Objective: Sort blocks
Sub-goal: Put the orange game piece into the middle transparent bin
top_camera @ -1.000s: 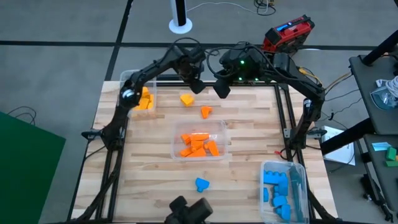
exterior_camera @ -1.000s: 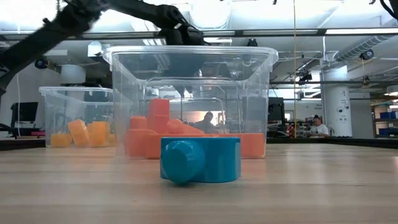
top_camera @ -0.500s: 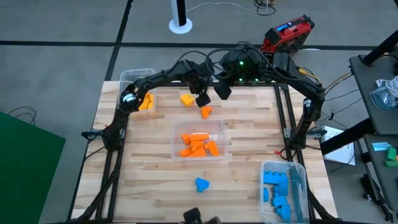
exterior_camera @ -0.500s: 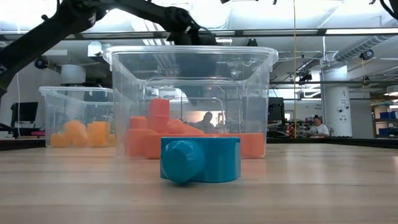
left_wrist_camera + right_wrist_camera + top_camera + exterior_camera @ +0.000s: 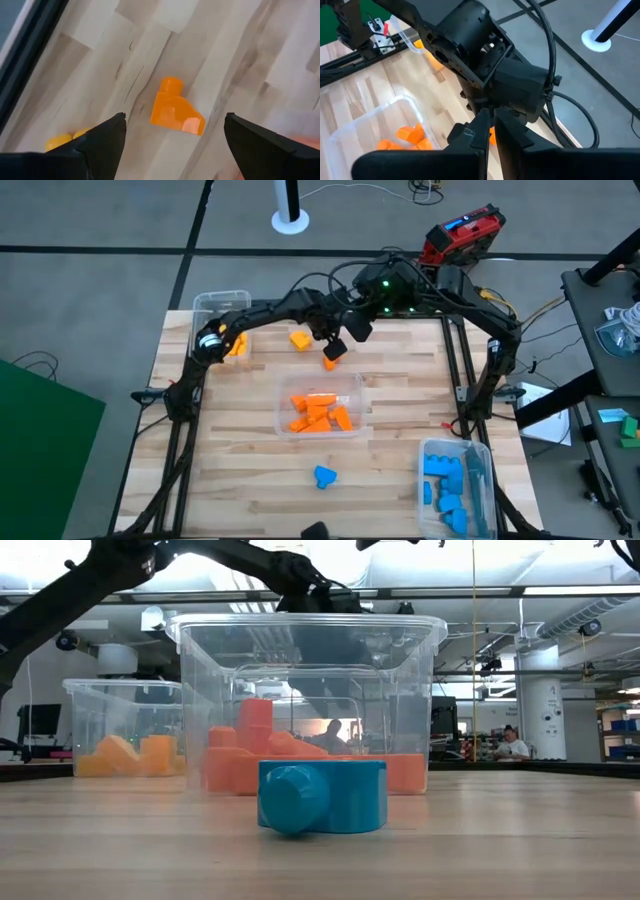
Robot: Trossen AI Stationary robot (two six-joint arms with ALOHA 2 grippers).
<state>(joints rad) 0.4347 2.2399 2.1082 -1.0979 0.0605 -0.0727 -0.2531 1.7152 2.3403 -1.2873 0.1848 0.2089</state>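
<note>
Since a second ago the left gripper [image 5: 172, 137] has shifted from near the loose yellow block to hover, fingers wide, over the loose orange block [image 5: 176, 111] on the far table. Hard, light, slick plastic; pinching its flat flanks looks safest. Right gripper [image 5: 492, 137] waits nearby, pressed closed.

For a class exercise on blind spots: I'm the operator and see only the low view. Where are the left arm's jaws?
Observer: The left arm's jaws stand open above a loose orange stepped plastic block on the wooden table, not touching it.
Operator: Any other loose block back there?
Observer: One yellow plastic block lies on the table beside the orange one.
Operator: And the right arm?
Observer: The right arm's jaws are shut and empty, close behind the left arm's wrist.
</note>
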